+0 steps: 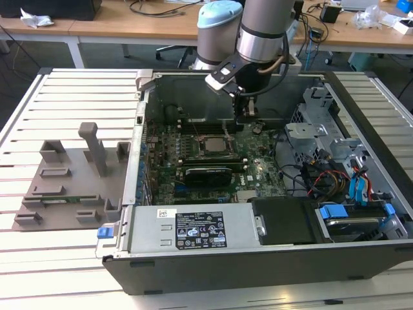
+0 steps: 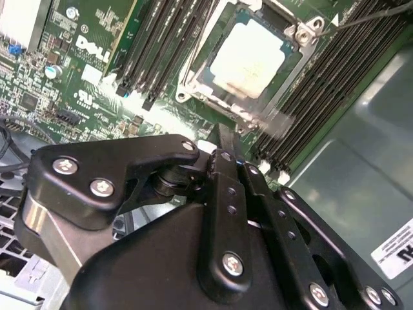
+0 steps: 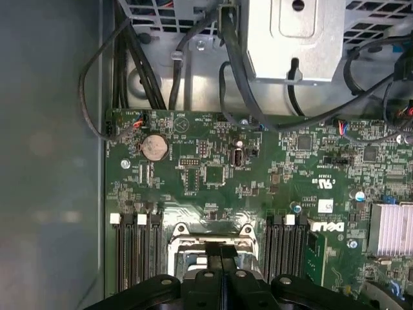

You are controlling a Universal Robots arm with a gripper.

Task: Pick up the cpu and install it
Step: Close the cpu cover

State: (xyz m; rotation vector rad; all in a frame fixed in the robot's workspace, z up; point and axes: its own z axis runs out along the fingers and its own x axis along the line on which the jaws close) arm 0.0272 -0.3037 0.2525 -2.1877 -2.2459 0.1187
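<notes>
The cpu (image 2: 248,59), a pale silver square, lies flat inside the metal-framed socket (image 2: 193,77) on the green motherboard. In the exterior view the cpu (image 1: 211,143) sits mid-board inside the open computer case (image 1: 258,258). My gripper (image 1: 245,115) hangs just above the board, a little toward the exterior view's right and back of the socket. In both wrist views its black fingers (image 3: 221,248) are pressed together with nothing between them, and the gripper (image 2: 222,139) is shut and apart from the cpu.
A grey fixture plate (image 1: 71,174) with upright posts lies on the slatted table at the exterior view's left. Inside the case are a power supply (image 1: 193,229), a drive cage (image 1: 322,129), loose cables (image 3: 161,71), memory slots (image 3: 139,245) and a heatsink (image 3: 390,227).
</notes>
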